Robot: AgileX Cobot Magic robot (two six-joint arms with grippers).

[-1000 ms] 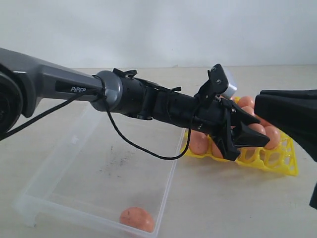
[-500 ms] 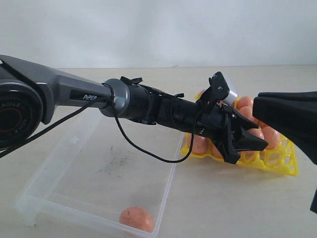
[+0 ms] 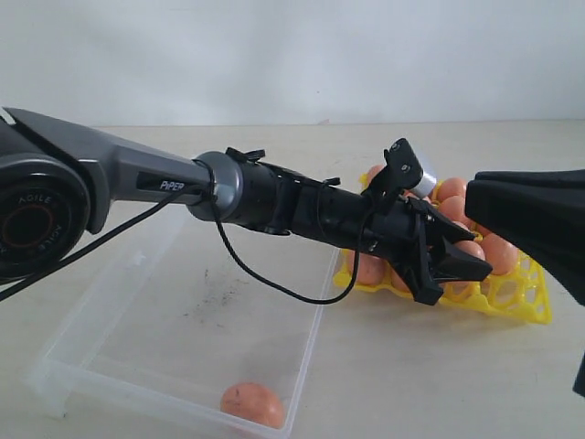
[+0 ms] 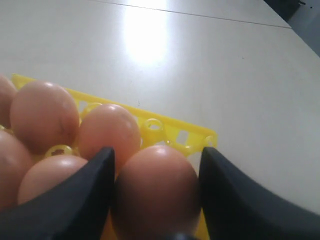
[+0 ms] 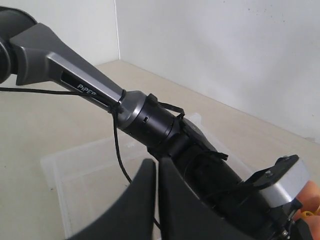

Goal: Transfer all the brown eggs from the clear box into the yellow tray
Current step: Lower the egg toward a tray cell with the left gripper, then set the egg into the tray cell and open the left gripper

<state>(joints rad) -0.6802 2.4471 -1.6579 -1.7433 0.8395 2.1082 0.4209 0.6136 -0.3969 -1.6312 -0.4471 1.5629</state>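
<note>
The left arm [image 3: 137, 174] has pushed further out over the table [image 3: 411, 384] since a moment ago, and the left gripper [image 3: 460, 277] has sunk lower, closer to the tray [image 3: 528, 313].

From the side, the gripper hangs over the near edge of the tray, which sits just beside the box [image 3: 155, 393]. Eggs [image 3: 452, 189] fill the cups behind it. What sits between the jaws is hard to make out from here. One lone egg [image 3: 253, 402] lies in the near corner of the box, against its wall. The right gripper [image 3: 484, 194] hovers above the far right end of the tray, a dark wedge pointing at the left one.

The left wrist camera is plainer. A brown egg [image 4: 155, 192] is clamped between the two dark fingers [image 4: 80, 200], both touching its sides. It hangs at the tray's corner, next to the eggs already in their cups. Whether it has touched down in a cup I cannot tell.

The right wrist camera looks along that gripper's own fingers [image 5: 142, 200], pressed together with nothing between them. Past them lie the left arm and part of the box.
</note>
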